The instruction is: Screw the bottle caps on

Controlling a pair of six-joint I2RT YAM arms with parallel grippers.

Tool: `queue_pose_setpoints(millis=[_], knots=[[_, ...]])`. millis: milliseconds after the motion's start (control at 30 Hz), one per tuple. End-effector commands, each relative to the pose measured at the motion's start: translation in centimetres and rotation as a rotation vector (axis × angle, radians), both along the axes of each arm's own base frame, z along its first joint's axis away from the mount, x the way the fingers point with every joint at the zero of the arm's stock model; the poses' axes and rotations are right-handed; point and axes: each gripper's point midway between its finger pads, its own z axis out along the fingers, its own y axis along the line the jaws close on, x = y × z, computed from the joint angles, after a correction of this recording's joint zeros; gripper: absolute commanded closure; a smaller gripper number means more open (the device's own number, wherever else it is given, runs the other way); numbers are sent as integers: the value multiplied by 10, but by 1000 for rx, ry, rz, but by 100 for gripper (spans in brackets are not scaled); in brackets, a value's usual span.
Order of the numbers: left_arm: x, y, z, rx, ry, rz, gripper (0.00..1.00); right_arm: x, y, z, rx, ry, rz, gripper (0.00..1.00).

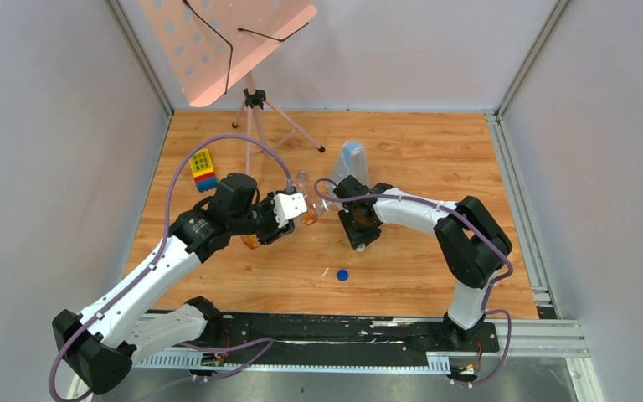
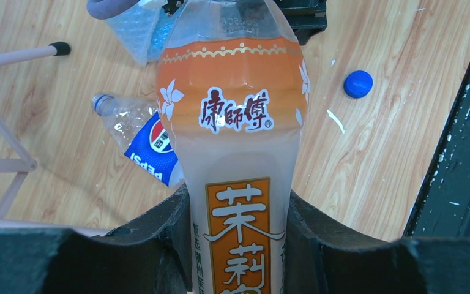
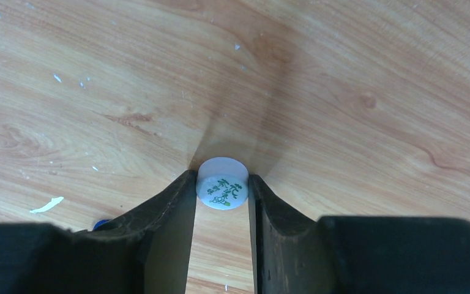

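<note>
**White cap pinched in one claw, orange bottle clamped in the other**

The white cap [image 3: 223, 191] sits between the jaws of the right claw [image 3: 221, 182]. They are drawn in until each presses a side of the cap, and its green-printed top faces the wrist camera. Whether the cap rests on the tabletop [image 3: 355, 92] or hangs just above it cannot be told. Only the right wrist view shows this grip. From above, the down-pointing claw covers all but a small white edge of the cap.

The left claw [image 2: 237, 211] is clamped on the lower body of the orange bottle [image 2: 235, 110], one jaw on each side of the label. The bottle's neck runs out of the top of the left wrist view, so its mouth is not shown there. From above, orange parts of the bottle show on both sides of this claw.

The Pepsi bottle [image 2: 139, 131] lies on its side on the tabletop, just left of the held bottle and beyond the left claw. The blue cap [image 2: 358, 84] lies loose to the right of that bottle. The top view places it nearer the arm bases than either claw, roughly between the two. A bluish plastic bag [image 2: 136, 27] lies farther out past the right claw.

The top view alone shows both claws together, near each other but apart.
</note>
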Motion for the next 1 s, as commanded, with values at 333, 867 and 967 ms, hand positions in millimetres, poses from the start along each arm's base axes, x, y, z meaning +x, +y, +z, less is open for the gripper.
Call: queue_pose_setpoints(millis=[333, 867, 967], knots=[[0, -10, 17, -44, 4, -27, 90, -15, 30, 133, 386, -89, 185, 100], [-11, -22, 37, -67, -10, -159, 93, -34, 31, 278, 1001, -122, 448, 100], [-14, -27, 45, -83, -12, -198, 94, -32, 30, 284, 997, -192, 488, 100]])
